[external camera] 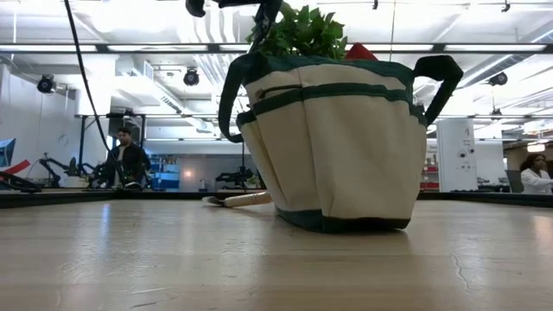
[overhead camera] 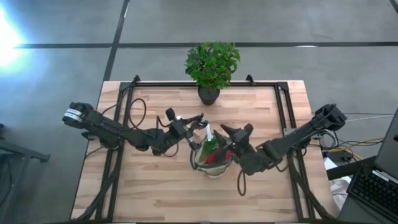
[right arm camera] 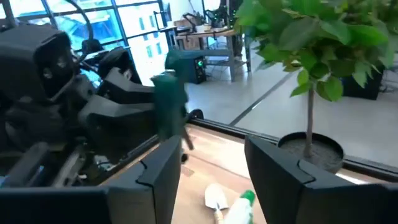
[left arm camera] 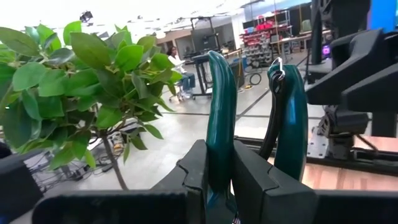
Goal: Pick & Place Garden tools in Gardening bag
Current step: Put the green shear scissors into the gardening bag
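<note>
Pruners with dark green handles point(left arm camera: 219, 118) sit clamped in the left tool point(left arm camera: 233, 177), held above the round khaki fabric gardening bag with green trim point(external camera: 333, 142) at mid-bench. The right tool point(right arm camera: 208, 158) hangs spread and empty just beside the bag's rim. Judging by this, the pruners' delivery is in hand; next, the right tool closing on them and the left releasing.

Khaki gardening bag point(external camera: 337, 147) upright mid-table; trowel point(external camera: 246, 199) flat behind; pruners point(left arm camera: 221, 106) raised
</note>
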